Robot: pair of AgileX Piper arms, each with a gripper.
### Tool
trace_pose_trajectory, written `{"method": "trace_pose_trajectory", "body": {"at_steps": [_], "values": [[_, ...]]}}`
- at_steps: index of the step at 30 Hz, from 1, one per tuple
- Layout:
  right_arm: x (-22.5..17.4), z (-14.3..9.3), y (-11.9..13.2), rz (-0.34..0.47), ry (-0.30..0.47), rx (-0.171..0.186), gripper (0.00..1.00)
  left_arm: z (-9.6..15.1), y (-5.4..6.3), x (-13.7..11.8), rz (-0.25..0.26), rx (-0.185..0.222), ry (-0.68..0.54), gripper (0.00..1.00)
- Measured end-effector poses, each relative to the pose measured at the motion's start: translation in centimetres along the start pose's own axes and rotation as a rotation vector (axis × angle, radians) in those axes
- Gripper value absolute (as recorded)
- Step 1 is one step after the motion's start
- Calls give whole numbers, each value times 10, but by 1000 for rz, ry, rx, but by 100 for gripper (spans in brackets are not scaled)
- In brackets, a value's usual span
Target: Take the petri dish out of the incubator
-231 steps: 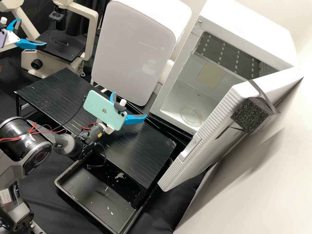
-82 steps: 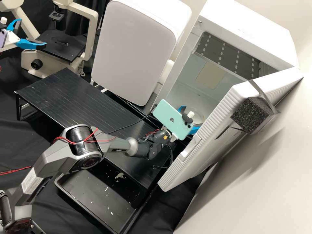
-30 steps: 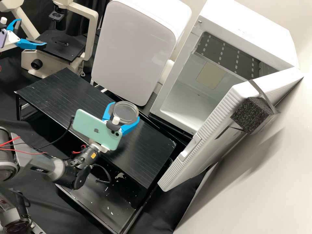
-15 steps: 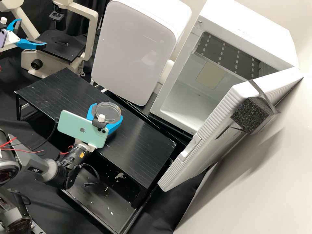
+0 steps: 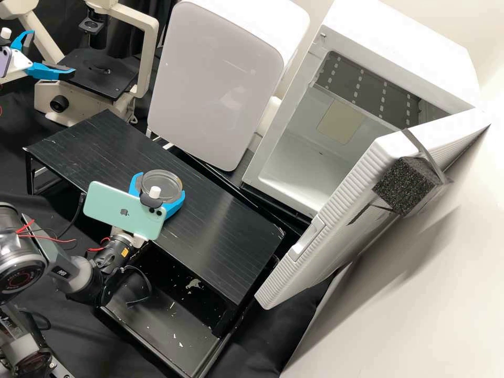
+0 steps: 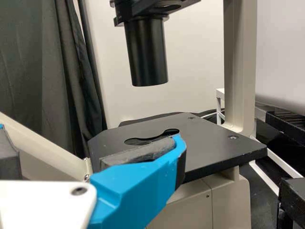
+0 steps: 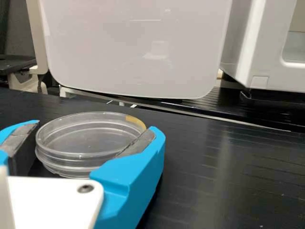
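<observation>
At far left in the high view, the left gripper (image 5: 53, 51) hangs with fingers spread beside the black stage (image 5: 100, 81) of a microscope (image 5: 149, 58), apart from the job at hand. Near the middle, the right gripper (image 5: 161, 184) has its two blue fingers clamped on a clear petri dish (image 7: 90, 138), already out of the incubator and low over a slatted black stand (image 5: 226, 226); whether its base touches cannot be told. The step looks to be setting it down: keep the dish level, lower gently until the base sits flat, then part the fingers evenly and back straight off, lest one pad drag the rim or shift the lid. The dish lies well inside the stand's near edge, below which a black tray (image 5: 157, 325) waits to catch a slip. Beyond the far edge rises a white, grey-fronted cabinet (image 5: 215, 84), a reason to go no farther forward. To the right the slats run on, giving room for a level shift, up to the incubator (image 5: 409, 47) and its wide-swung door (image 5: 325, 236), whose corner juts beside the stand's end.
</observation>
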Motion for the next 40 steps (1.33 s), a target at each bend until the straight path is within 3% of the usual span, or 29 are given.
{"method": "trace_pose_trajectory", "body": {"at_steps": [1,10,20,28,30,35,40], "values": [[0,0,0,5,1,-1,100,0,0,0,0,0,0,100],[1,-1,-2,3,10,-32,100,0,0,0,0,0,0,100],[-1,-4,0,16,20,-38,100,0,0,0,0,0,0,100],[-16,-16,8,103,35,-63,100,0,0,0,0,0,0,100],[-20,-18,11,157,19,-45,100,0,0,0,0,0,0,100],[-33,-21,19,347,-48,38,100,0,0,0,0,0,0,100],[-34,-23,19,372,-47,65,100,0,0,0,0,0,0,100]]}}
